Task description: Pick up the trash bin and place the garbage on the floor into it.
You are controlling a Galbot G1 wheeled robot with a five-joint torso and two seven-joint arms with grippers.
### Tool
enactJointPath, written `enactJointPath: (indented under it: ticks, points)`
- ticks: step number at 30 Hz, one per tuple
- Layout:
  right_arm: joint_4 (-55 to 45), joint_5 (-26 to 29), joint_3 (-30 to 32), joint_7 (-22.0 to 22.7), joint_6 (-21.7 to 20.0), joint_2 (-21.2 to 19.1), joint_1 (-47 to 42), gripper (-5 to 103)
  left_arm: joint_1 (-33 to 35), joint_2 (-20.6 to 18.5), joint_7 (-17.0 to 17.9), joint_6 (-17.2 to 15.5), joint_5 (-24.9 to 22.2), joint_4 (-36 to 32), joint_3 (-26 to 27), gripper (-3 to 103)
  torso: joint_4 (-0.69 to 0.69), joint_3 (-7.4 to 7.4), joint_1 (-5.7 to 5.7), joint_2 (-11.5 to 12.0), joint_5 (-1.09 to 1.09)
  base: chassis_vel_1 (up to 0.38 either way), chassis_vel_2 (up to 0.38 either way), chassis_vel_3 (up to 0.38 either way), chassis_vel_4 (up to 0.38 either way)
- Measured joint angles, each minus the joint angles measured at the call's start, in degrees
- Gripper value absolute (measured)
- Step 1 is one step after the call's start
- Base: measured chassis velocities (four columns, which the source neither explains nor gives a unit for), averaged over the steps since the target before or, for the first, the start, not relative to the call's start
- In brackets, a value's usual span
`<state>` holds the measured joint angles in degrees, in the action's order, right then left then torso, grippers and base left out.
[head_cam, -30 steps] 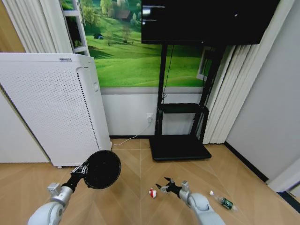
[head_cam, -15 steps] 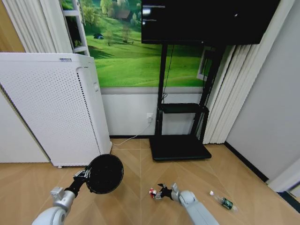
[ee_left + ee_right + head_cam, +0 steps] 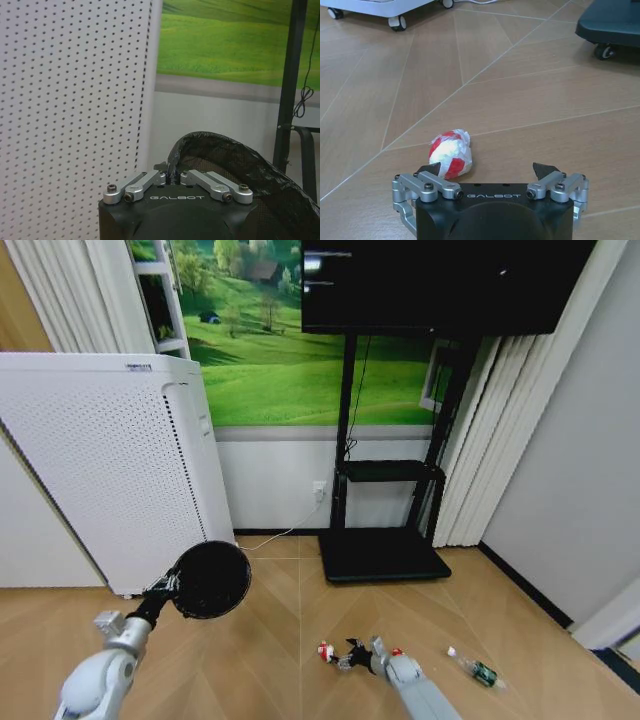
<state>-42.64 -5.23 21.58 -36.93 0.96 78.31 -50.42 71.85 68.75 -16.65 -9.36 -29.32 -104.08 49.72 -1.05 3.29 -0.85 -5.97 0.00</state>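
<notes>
A wheeled robot faces a room corner with a wood floor (image 3: pixel 270 660). Its left claw (image 3: pixel 163 587) is raised on the left, clamped on the rim of the trash bin (image 3: pixel 210 579) — a small black round mesh basket held in the air, its mouth turned toward the camera, in front of a tall white perforated appliance (image 3: pixel 110 470). In the left wrist view the claw's fingers (image 3: pixel 145 179) pinch the bin's rim.

The right claw (image 3: pixel 352 656) is low over the floor, spread wide and holding nothing. A crumpled red-and-white wrapper (image 3: pixel 450 152) lies on the floor just beside one finger. A small clear bottle with a green label (image 3: pixel 477 670) lies on the floor farther right, well apart.
</notes>
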Motion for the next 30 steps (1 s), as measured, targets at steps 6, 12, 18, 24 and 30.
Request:
enactJointPath:
  ticks: [6, 12, 18, 24, 30]
  points:
    - [0.2, 0.1, 0.7, 0.4, 0.0, 0.1, -0.4, 100, -2.0, -0.3, -0.3, -0.5, 0.3, 0.6, -1.9, 7, 0.01, 0.00, 0.00, 0.0, -0.02, 0.000, 0.000, 0.000, 0.000]
    - [0.2, 0.4, 0.4, 0.4, -0.1, 0.7, -0.7, 100, -2.8, -0.2, -0.4, -0.6, 1.0, 1.0, -3.6, 7, 0.02, 0.00, 0.00, 0.0, 0.00, 0.000, 0.000, 0.000, 0.000]
    - [0.8, 0.2, 0.5, 0.5, -0.1, 1.8, -0.8, 100, -3.7, -0.3, -0.3, -0.8, 1.4, 1.2, -5.7, 7, 0.01, 0.00, 0.00, 0.0, 0.00, 0.000, 0.000, 0.000, 0.000]
    - [2.5, -3.9, 3.5, 0.8, 0.8, 4.3, -0.1, 100, -4.7, -0.4, -0.3, -0.9, 2.1, 2.1, -7.7, 7, 0.01, 0.00, 0.00, 0.0, 0.00, 0.000, 0.000, 0.000, 0.000]
    - [4.2, -7.6, 5.5, 1.0, 2.3, 6.1, 0.8, 100, -4.9, -0.4, -0.9, -0.8, 2.4, 2.6, -7.9, 7, 0.02, 0.00, 0.00, 0.0, 0.00, 0.000, 0.000, 0.000, 0.000]
